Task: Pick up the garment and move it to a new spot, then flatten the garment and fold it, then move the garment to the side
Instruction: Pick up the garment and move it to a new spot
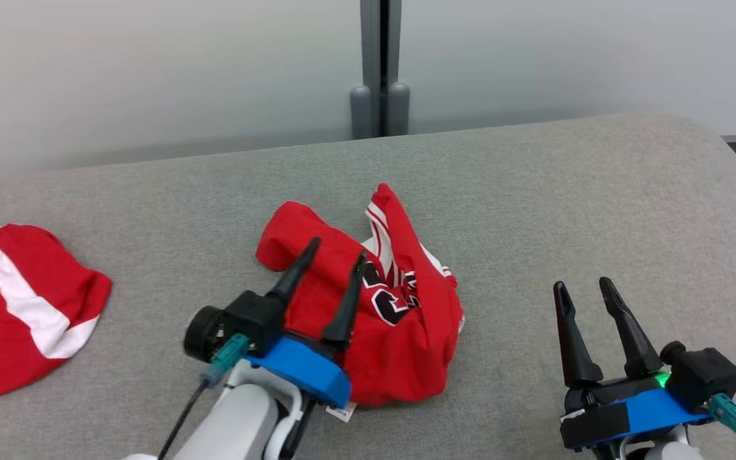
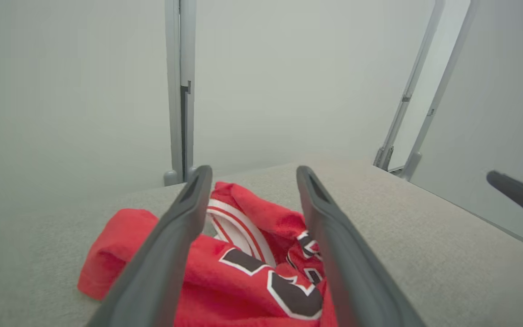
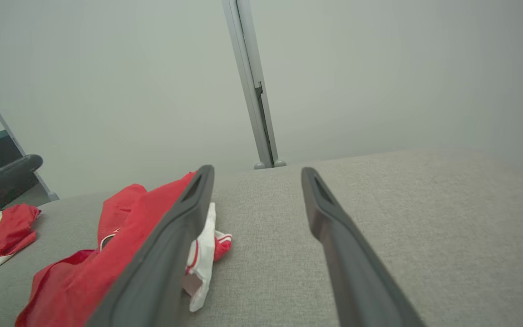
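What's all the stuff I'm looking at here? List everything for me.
jersey: one, red with white trim and dark lettering, crumpled mid-surface
second garment: one, red with a white stripe, far left
padded surface: one, grey, under both garments
post: one, grey, behind the surface
wall: one, pale, at the back
left gripper: one, dark fingers, open, over the jersey
right gripper: one, dark fingers, open, over bare surface at right

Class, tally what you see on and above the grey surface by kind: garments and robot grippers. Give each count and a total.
Garments: 2 (crumpled jersey in the middle, red-and-white garment at the left)
Grippers: 2 (left gripper over the jersey, right gripper, both open)
Total: 4
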`<state>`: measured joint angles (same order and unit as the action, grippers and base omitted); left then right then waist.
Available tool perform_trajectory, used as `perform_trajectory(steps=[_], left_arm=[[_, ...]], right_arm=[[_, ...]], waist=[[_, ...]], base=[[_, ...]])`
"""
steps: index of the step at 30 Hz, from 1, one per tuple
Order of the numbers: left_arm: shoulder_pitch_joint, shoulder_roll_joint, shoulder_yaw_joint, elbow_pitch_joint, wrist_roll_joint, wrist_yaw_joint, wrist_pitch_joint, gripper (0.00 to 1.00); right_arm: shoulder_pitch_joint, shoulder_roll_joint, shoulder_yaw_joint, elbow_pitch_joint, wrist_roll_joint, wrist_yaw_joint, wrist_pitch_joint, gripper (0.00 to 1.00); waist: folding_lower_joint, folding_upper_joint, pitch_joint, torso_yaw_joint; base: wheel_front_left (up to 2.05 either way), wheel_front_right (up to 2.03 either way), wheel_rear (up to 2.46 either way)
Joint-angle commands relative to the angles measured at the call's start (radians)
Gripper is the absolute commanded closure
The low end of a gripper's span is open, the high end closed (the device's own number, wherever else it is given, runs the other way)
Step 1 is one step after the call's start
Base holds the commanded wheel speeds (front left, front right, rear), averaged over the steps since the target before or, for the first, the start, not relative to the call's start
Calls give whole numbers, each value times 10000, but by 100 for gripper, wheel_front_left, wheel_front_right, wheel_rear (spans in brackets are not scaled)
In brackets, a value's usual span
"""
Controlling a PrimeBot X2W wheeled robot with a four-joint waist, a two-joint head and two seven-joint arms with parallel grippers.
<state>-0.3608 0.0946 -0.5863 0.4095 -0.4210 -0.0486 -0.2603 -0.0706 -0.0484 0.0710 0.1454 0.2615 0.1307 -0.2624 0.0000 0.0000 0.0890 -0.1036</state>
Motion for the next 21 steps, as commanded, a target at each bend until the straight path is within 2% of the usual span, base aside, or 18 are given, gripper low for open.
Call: perform_trajectory(steps=[1, 5, 9, 14, 21], left_arm=[[200, 178, 320, -261, 45, 168, -54, 0], [778, 596, 1320, -1119, 343, 672, -57, 0], [1398, 842, 2353, -1799, 587, 924, -58, 0], [2092, 962, 3339, -2304, 1017, 841, -52, 0], [2885, 890, 4178, -2353, 1704, 756, -53, 0]], right_arm=[[132, -33, 2, 29, -91, 1, -36, 0], [251, -37, -27, 80, -134, 1, -36, 0], [370, -36, -116, 117, -193, 1, -36, 0], [459, -34, -279, 161, -286, 1, -36, 0], [647, -37, -416, 287, -419, 1, -36, 0]], waist=[[0, 0, -83, 122], [0, 0, -321, 483], [0, 0, -480, 788], [0, 0, -618, 1106], [0, 0, -861, 1364]], base=[[0, 0, 0], [0, 0, 0], [0, 0, 0], [0, 0, 0], [0, 0, 0]])
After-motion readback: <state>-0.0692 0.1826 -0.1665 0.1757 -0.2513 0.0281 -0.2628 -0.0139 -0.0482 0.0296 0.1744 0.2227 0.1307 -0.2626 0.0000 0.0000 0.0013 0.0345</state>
